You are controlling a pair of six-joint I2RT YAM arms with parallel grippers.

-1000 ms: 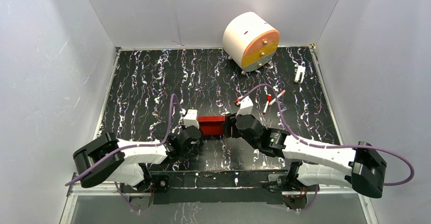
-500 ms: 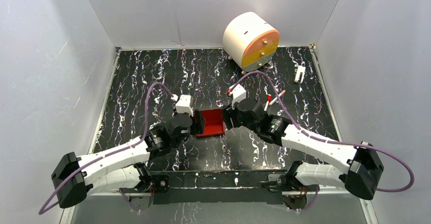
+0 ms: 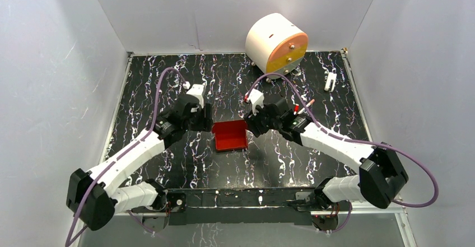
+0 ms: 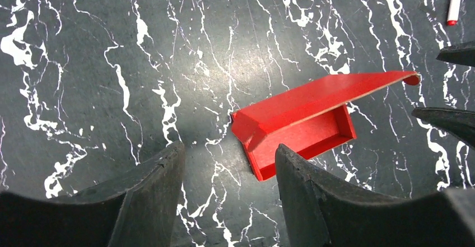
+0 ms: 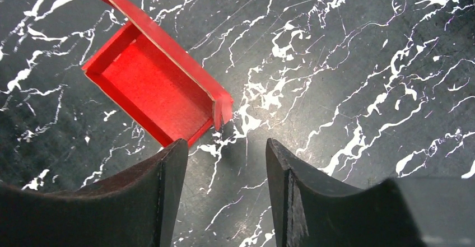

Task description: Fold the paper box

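both arms have reached further up the table (image 3: 147,79) than a second ago, and the left gripper (image 4: 229,154) has let go. it is open now and holds nothing. the right gripper (image 5: 226,146) is open and empty too. the paper box (image 3: 230,135) lies between them near the table's middle, lid up.

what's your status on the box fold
Left gripper open, empty. Right gripper open, empty. Paper box lies between them, lid flap raised. Nothing blocking.

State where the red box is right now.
In the top view, the box lies open near the middle of the table, between the left claw and the right claw.
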